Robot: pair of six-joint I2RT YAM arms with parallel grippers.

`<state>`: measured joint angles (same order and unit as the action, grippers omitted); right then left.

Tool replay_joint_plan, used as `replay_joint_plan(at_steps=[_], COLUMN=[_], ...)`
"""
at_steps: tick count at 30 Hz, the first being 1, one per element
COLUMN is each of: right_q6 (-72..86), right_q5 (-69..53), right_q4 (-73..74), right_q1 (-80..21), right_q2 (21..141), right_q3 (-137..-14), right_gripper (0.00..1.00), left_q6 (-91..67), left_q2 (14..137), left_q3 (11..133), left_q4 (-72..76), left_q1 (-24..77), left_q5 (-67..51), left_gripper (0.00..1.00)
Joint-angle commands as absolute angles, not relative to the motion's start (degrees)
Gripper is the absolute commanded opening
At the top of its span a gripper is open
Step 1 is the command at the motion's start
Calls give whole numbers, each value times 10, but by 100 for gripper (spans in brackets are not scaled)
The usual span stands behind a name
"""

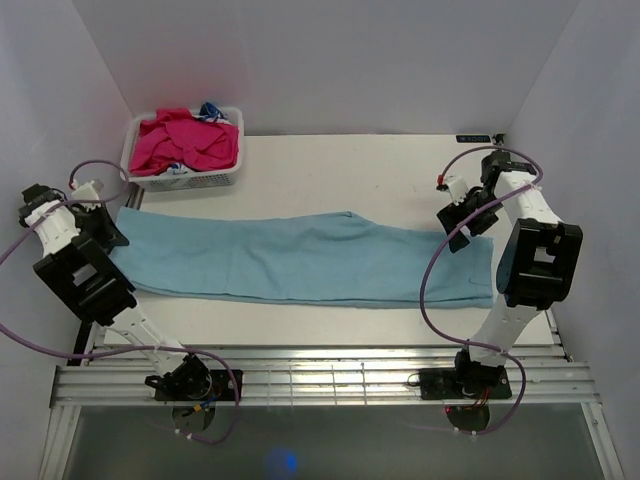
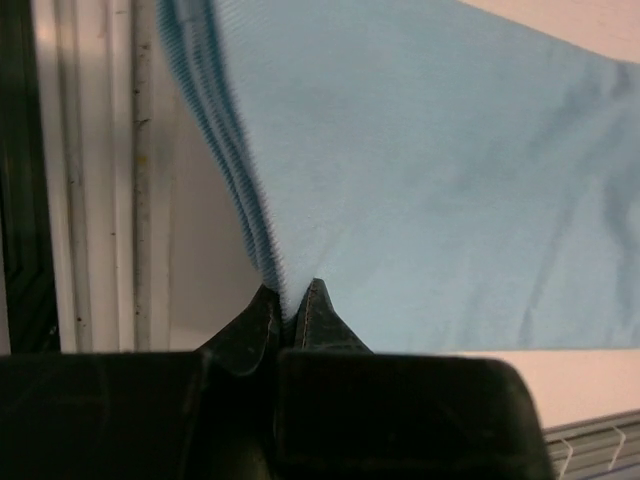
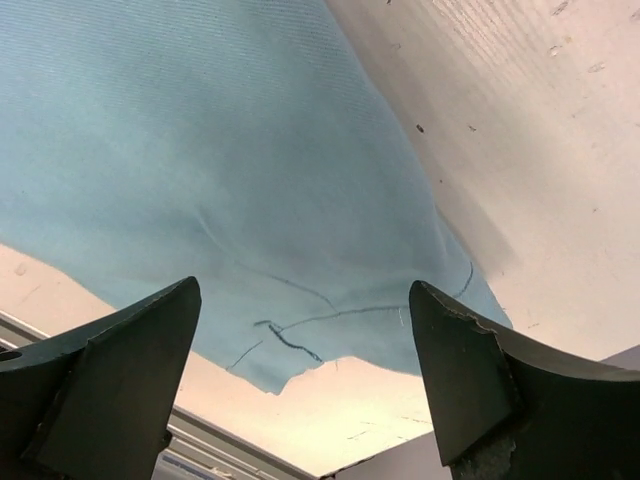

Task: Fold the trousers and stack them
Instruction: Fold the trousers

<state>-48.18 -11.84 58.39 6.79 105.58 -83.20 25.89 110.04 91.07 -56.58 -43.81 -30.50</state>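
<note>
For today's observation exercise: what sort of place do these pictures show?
Probably a robot test booth: white walls box in a table, left arm and right arm bolted at its near edge, trousers spread between them.

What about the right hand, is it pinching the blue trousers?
No, the right hand has its fingers spread wide apart over the trousers, gripping nothing.
</note>
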Motion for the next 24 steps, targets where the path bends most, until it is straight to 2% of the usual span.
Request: replay_joint_plan(at_steps=[1,6,12,18,19,24], right_q6=[-476,-475,-479,-454,-453,-446], right_q5=[-159,-146,-146,-131,-131,-144], right_q4=[632,650,660,643,640,641], right_q1=[77,121,199,233,234,234], right_q2=[1024,1014,1040,1060,1061,1067], right_q3=[-865,-875,-874,-850,-846,-832], right_gripper=[90,90,90,90,90,90], left_q6=[294,263,150,-37,-56,-163], left_q2=[1021,947,911,893,893,901], left_q3=[937,934,909,846,836,778], left_q4=[-634,-666,-639,-490,-469,-338], left_q1=[-404,-303,-154,-2,49,145], left_q5=[-346,-412,-492,-419,-397,-321], left_gripper=[0,0,0,0,0,0])
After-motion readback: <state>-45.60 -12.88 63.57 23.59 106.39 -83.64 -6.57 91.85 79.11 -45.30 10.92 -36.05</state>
